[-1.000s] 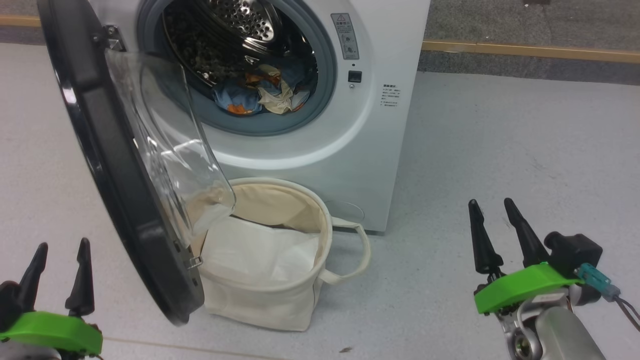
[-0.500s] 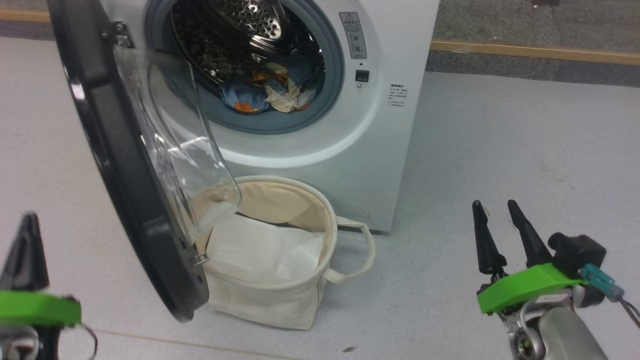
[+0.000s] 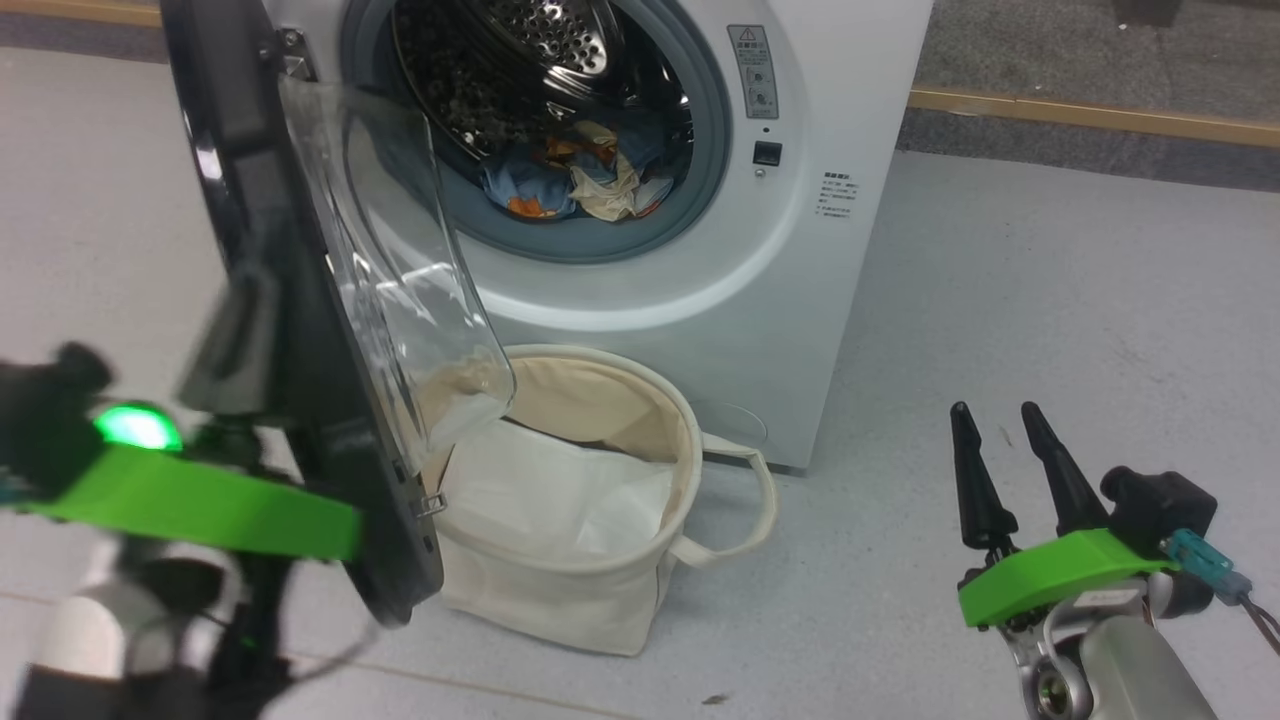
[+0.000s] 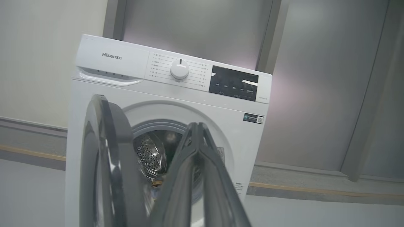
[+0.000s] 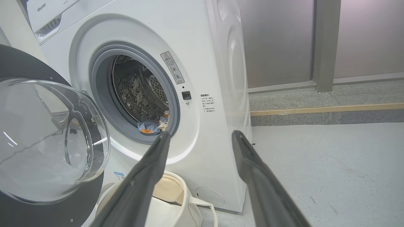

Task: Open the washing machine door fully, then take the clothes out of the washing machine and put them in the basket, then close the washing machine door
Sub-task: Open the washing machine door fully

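Note:
The white washing machine (image 3: 830, 120) (image 4: 126, 60) (image 5: 202, 47) stands with its door (image 3: 280, 250) (image 4: 104, 157) (image 5: 47, 138) swung partly out, black rim edge-on to me and glass dome facing the drum. Blue, orange and cream clothes (image 3: 575, 180) (image 5: 153, 126) lie at the bottom of the drum. The cream basket (image 3: 560, 600) (image 5: 170, 201) sits on the floor below the opening. My left gripper (image 3: 235, 330) (image 4: 196, 126) is blurred and shut on nothing, by the door's outer rim; I cannot tell if it touches. My right gripper (image 3: 995, 412) (image 5: 202, 135) stands open, low at the right.
A flat white sheet (image 3: 560, 500) lies inside the basket. A wooden strip (image 3: 1100, 115) runs along a low grey step behind the machine. Grey floor (image 3: 1050, 300) stretches to the machine's right. The door's lower edge overhangs the basket's left rim.
My left gripper has shut and risen from the lower left corner up beside the door's outer rim. The head camera has shifted, sliding the whole picture rightward. The right arm has stayed put.

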Tool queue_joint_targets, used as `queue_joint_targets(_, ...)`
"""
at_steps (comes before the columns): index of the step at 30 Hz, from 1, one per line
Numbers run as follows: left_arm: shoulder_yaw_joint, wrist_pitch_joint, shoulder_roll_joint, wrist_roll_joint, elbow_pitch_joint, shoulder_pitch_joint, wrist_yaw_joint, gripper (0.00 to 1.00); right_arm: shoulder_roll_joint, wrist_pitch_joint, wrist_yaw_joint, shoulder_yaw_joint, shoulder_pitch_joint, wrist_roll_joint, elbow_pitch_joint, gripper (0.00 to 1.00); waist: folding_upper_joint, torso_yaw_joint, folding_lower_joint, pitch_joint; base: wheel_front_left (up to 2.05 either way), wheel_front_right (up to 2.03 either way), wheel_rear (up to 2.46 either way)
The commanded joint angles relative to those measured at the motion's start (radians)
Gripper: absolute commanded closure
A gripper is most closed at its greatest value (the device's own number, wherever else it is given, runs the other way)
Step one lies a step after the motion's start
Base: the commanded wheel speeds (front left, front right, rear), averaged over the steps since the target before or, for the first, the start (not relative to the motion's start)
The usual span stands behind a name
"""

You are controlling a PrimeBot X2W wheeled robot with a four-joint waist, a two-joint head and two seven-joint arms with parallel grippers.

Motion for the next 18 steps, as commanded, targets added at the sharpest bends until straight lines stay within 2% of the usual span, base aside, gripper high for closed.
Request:
queue_joint_targets(1, 0.017, 0.025, 0.006, -0.001, -0.050, -0.051, 0.008, 1.00, -0.001, -0.012, 0.001, 0.023, -0.038, 0.007, -0.028, 0.00, 0.0000, 0.002, 0.0000, 0.002, 0.00, 0.00, 0.00)
queue_joint_targets(5, -0.099, 0.137, -0.084, -0.055, -0.112, -0.016, 0.052, 1.00, -0.004, -0.012, 0.001, 0.028, -0.047, 0.006, -0.026, 0.00, 0.0000, 0.005, 0.0000, 0.011, 0.00, 0.00, 0.00)
queue_joint_targets(8, -0.144, 0.171, -0.123, -0.071, -0.109, 0.019, 0.082, 1.00, -0.004, -0.012, 0.001, 0.030, -0.059, 0.006, -0.031, 0.00, 0.0000, 0.003, 0.0000, 0.029, 0.00, 0.00, 0.00)
queue_joint_targets(18, -0.179, 0.033, -0.173, -0.023, 0.120, 0.060, 0.118, 1.00, 0.000, -0.012, 0.001, 0.030, -0.077, 0.001, -0.036, 0.00, 0.0000, 0.004, 0.0000, 0.062, 0.00, 0.00, 0.00)
